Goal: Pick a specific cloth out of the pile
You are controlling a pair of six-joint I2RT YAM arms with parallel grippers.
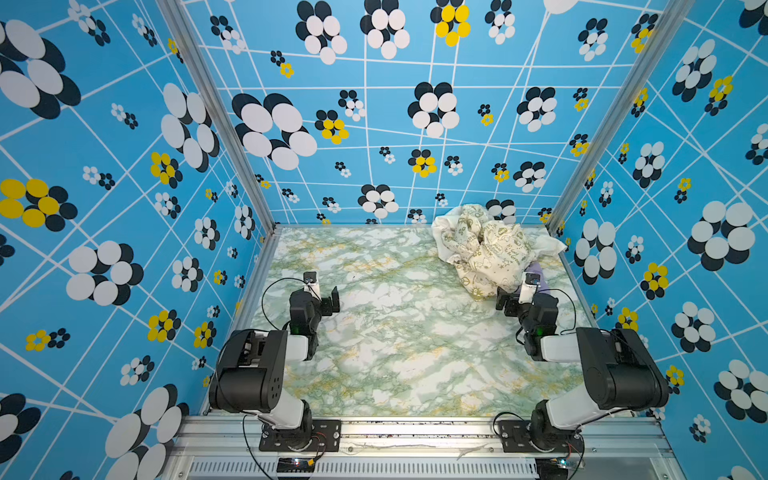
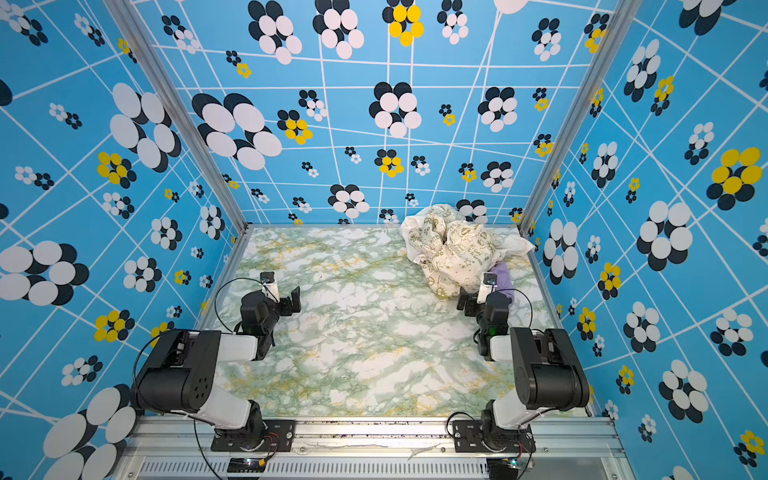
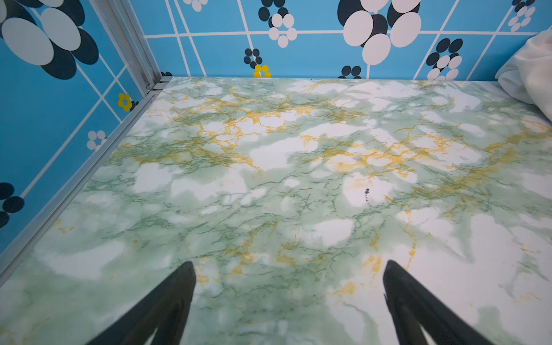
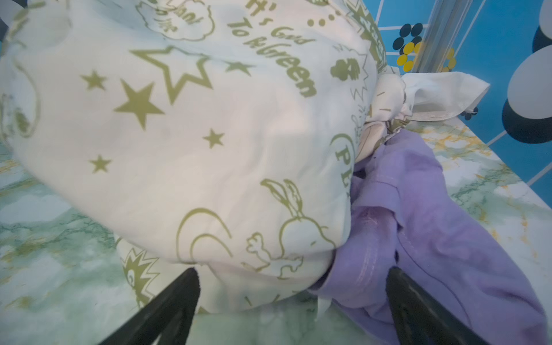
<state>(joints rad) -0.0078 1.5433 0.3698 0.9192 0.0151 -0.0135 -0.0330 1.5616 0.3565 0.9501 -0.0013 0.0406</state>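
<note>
- Table: green-marbled top, walled on three sides. The pile sits in its far right corner, so a dragged mound would probably bunch against the walls.
- Pile: cream cloth with olive-green print, heaped over part of the lavender garment. Its weight may resist a pull, and the whole mound could slide along.
- Cloth: lavender, lying on the table at the pile's near right flank. One part is tucked under the cream folds and the rest is exposed toward the right wall.
- Right gripper: jaws spread wide, nothing held, poised just short of the seam where cream meets lavender. One finger faces cream fabric, the other lavender, so closing here would likely pinch both cloths.
- Left gripper: jaws spread wide, empty, over bare table well apart from the pile. From there it cannot pin the mound during a pull.
</note>
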